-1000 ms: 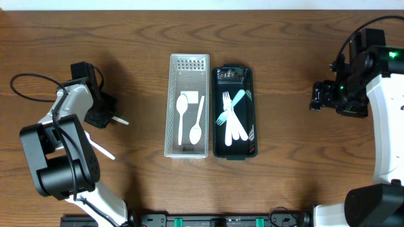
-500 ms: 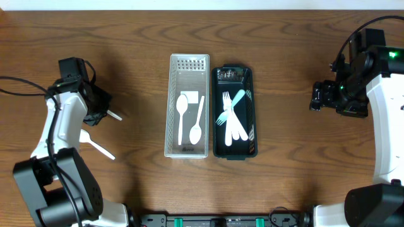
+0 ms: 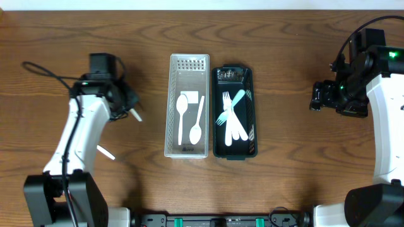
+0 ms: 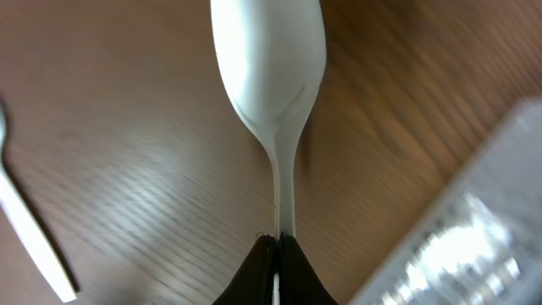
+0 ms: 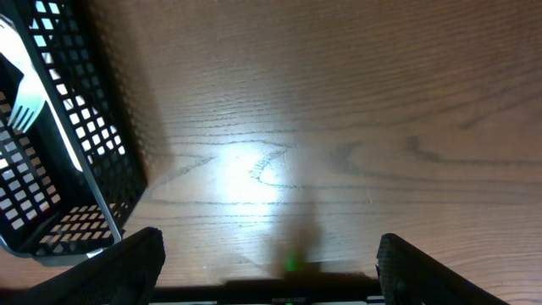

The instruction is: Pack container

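Left arm has swung right since the earlier frame. It was out near the table's left edge and is now much closer to the containers, carrying a spoon. Right arm and both containers haven't moved.

- left gripper [image 3: 125,108]: fingers pressed together on the handle of a white spoon [image 3: 136,115]. Wrist view shows the fingertips [image 4: 269,264] pinching the thin handle, with the bowl [image 4: 269,63] pointing toward the camera and off the table [image 3: 265,31].
- In the overhead view the held spoon is left of the clear tray [image 3: 189,61], well short of its rim and not over it. In the wrist view a blurred corner of the tray [image 4: 461,241] shows at lower right.
- loose white utensil [image 3: 106,152]: lying flat on the table, on the near side of the left gripper and partly under the arm. Its handle also shows at the left edge of the wrist view [image 4: 32,241]. It's a spoon.
- The clear tray holds two white spoons [image 3: 182,117] lying lengthwise, side by side.
- black basket [image 3: 234,151]: right of the clear tray and touching it. It holds several forks [image 3: 231,123], white ones plus a light blue one laid diagonally across them.
- right gripper [image 3: 317,98]: well to the right of the basket. In its wrist view the fingers [image 5: 114,269] are spread wide with only bare wood between them, and the basket wall [image 5: 63,182] sits at the left of that view.
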